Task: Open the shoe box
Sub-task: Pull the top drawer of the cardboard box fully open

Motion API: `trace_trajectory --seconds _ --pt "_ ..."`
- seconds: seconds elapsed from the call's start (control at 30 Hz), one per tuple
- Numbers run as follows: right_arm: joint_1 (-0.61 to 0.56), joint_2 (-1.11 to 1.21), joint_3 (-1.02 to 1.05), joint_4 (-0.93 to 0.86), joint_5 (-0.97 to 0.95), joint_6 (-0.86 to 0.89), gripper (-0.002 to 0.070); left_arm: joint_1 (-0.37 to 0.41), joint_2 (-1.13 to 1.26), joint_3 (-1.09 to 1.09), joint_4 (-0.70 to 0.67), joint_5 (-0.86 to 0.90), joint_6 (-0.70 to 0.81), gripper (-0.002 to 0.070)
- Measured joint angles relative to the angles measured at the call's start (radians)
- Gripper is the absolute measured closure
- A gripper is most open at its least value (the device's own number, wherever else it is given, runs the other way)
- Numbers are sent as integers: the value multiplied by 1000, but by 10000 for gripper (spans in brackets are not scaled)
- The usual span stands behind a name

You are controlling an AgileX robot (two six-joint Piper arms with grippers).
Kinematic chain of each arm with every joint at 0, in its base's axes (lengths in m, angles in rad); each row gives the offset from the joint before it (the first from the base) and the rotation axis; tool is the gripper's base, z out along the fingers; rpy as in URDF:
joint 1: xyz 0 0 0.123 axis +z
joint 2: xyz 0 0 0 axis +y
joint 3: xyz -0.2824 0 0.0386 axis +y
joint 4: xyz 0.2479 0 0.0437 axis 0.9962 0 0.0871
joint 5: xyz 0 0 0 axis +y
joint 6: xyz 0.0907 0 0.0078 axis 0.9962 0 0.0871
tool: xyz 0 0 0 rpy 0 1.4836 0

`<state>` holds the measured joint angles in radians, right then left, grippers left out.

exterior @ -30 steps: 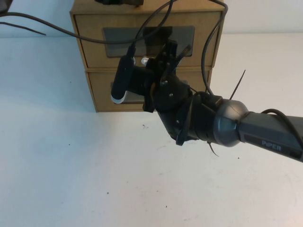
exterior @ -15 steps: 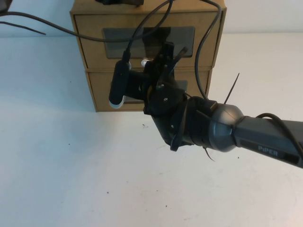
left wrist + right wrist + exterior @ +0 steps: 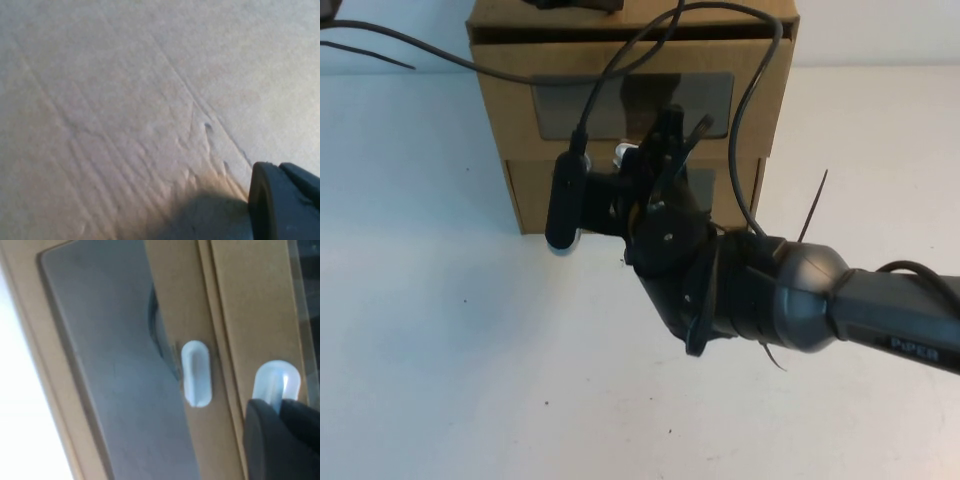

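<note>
Task box: the upper brown cardboard shoe box (image 3: 505,120) sits on a lower brown cardboard shoe box (image 3: 535,195) at the far side of the white table (image 3: 440,350).
Box state: its front panel leans outward, with a dark gap along the top edge; it looks partly open.
Right claw: the right claw (image 3: 280,412) is at the front of the boxes, pinched narrow on a small white plastic pull tab (image 3: 277,380).
Why there: the panel is flat and offers no other hold. Judging by the leaning panel, this tab belongs to the upper box.
Left claw: the left claw (image 3: 282,200) shows at the top edge of the high view, on top of the upper box, and in its own wrist view, close over a pale creased surface (image 3: 125,125). Whether it is wide or narrow cannot be told.
Materials: both boxes are matte corrugated card with square edges, and the upper panel has a grey see-through window (image 3: 620,100), smooth and faintly reflective.
Tabs: rounded, glossy and translucent white; a second white tab (image 3: 196,372) sits just beside the held one.
</note>
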<state>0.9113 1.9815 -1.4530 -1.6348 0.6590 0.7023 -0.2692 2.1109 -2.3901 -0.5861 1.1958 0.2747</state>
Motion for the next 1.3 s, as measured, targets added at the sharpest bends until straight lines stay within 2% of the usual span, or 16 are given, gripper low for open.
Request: trace_trajectory --seconds 0.37,0.9,1.3 --pt "88 -112 140 60 43 2 666 0 0 0 -4 5 -17 679" --pt "290 -221 279 207 180 2 668 0 0 0 -4 5 -32 679" --pt "336 -227 288 287 222 2 668 0 0 0 -4 5 -32 679"
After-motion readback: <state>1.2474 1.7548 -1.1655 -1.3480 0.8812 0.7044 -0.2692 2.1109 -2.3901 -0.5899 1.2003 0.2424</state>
